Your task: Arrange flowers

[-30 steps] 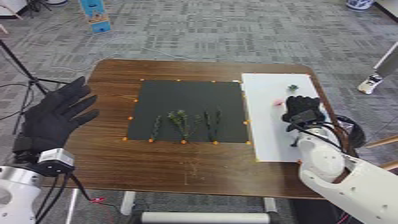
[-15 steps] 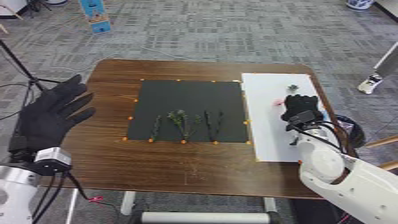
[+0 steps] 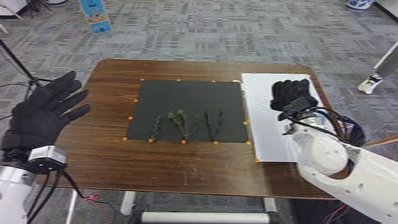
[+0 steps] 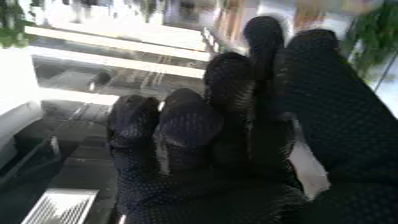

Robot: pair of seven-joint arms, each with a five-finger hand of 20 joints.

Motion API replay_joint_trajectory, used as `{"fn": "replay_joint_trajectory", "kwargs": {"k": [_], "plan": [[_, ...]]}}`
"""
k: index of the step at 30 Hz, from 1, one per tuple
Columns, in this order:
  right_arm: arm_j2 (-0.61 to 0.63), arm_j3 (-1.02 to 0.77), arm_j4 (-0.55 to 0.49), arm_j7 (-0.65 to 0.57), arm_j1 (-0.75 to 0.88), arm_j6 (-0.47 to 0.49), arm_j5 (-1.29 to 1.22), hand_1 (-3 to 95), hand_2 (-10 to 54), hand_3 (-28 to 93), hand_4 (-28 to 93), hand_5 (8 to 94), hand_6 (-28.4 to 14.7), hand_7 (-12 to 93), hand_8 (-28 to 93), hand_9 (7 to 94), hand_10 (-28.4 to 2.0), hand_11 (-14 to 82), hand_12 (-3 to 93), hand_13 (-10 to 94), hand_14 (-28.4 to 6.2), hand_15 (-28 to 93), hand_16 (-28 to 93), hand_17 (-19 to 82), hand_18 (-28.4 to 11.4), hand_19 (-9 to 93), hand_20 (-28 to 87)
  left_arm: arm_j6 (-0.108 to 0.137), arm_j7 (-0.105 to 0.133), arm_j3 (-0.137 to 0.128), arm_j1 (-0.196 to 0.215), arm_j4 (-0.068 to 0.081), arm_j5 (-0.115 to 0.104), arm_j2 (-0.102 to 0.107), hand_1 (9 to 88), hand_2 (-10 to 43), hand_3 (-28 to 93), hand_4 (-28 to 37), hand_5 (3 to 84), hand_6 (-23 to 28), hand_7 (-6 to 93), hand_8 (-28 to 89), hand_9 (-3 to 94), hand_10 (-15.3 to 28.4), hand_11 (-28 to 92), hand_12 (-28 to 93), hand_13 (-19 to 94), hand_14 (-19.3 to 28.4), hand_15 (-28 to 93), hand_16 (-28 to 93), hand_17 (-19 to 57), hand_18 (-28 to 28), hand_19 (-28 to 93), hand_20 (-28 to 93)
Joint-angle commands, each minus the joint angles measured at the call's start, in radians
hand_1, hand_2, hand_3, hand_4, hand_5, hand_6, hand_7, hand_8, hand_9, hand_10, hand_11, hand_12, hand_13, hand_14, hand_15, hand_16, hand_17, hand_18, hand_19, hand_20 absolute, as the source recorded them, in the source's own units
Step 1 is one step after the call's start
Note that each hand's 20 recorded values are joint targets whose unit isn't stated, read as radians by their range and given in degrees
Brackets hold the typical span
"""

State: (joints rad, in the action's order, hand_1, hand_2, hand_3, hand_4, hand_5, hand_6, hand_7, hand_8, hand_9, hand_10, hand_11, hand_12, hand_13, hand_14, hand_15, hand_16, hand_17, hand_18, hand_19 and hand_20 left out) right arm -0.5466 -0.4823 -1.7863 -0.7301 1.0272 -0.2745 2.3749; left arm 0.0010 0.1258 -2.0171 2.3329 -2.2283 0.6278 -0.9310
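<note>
Over the far part of the white sheet (image 3: 271,142) at the table's right is my right hand (image 3: 291,95), back up and loosely curled, hiding that part of the sheet. In the right wrist view, the fingers of my right hand (image 4: 191,150) are loosely bent, with the thumb close beside them and no flower visible in them. Green stems lie on the black mat: a thin sprig (image 3: 156,128), a leafy branching one (image 3: 180,121) and dark slim stems (image 3: 213,126). Off the table's left side, my left hand (image 3: 40,112) is open, fingers extended.
The brown table (image 3: 133,172) surrounds the mat (image 3: 191,95), whose border has small orange markers. A tripod stands beyond the left edge. A dark bin-like object (image 3: 354,134) is beside the right edge, near my right forearm.
My right hand has moved forward and slightly left, now covering where a small green piece and a pink flower showed on the white sheet. The left hand has drifted slightly outward and forward.
</note>
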Motion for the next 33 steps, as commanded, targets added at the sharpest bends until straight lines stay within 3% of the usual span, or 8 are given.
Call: {"fn": "replay_joint_trajectory", "kwargs": {"k": [1,7,16,22,33], "plan": [[0.037,-0.062,-0.031,-0.040,0.023,0.196,-0.072,32.0,-9.5,82,-28,59.2,-3.2,34,-11,57.1,-14.7,57.7,48.3,59,-11.6,82,46,29,-22.9,86,56,-0.002,0.004,-0.002,0.012,-0.008,0.000,-0.001,21.2,-6.6,69,-28.3,27.3,2.3,15.4,-8,24.2,10.9,13,16,20,13.1,17,4,-12.0,22.1,41,8],[0.028,-0.066,-0.010,0.009,0.008,0.294,-0.133,30.8,-9.5,77,-28,58.1,-4.2,32,-9,55.6,-15.3,57.4,47.9,58,-12.8,81,45,27,-23.5,85,57,0.003,0.003,0.004,0.006,-0.005,-0.001,0.001,21.3,-6.6,69,-28.3,27.3,2.3,15.7,-8,24.1,10.9,14,16,20,13.1,17,4,-12.0,22.1,41,8],[0.014,0.028,0.036,0.011,-0.056,0.302,-0.098,31.1,-9.5,76,-28,61.9,-3.3,34,-9,58.3,-14.7,57.0,46.8,59,-12.1,81,45,28,-23.4,85,56,0.002,0.003,0.006,0.005,-0.007,-0.002,0.001,21.3,-6.6,69,-28.3,27.2,2.3,15.6,-8,24.1,10.8,13,16,20,13.1,17,4,-12.0,22.1,41,8],[0.021,0.071,0.049,-0.016,-0.083,0.245,-0.068,30.7,-9.5,77,-28,62.3,-3.0,35,-10,59.3,-14.4,57.0,46.8,59,-11.8,81,45,29,-23.2,86,56,0.001,0.001,0.007,0.008,-0.008,-0.001,-0.001,21.1,-6.6,69,-28.3,27.2,2.3,15.6,-8,24.1,10.8,13,16,20,13.1,17,4,-12.0,22.1,41,8],[0.014,0.136,0.106,-0.027,-0.130,0.270,-0.081,31.5,-9.5,80,-28,62.2,-2.8,36,-10,59.2,-14.2,56.9,47.6,59,-11.7,81,45,29,-23.2,86,56,0.001,-0.001,0.011,0.003,-0.005,-0.002,0.003,21.3,-6.4,69,-28.3,27.3,2.3,15.6,-8,24.2,11.0,14,16,20,13.1,17,4,-12.0,22.0,41,8]]}}
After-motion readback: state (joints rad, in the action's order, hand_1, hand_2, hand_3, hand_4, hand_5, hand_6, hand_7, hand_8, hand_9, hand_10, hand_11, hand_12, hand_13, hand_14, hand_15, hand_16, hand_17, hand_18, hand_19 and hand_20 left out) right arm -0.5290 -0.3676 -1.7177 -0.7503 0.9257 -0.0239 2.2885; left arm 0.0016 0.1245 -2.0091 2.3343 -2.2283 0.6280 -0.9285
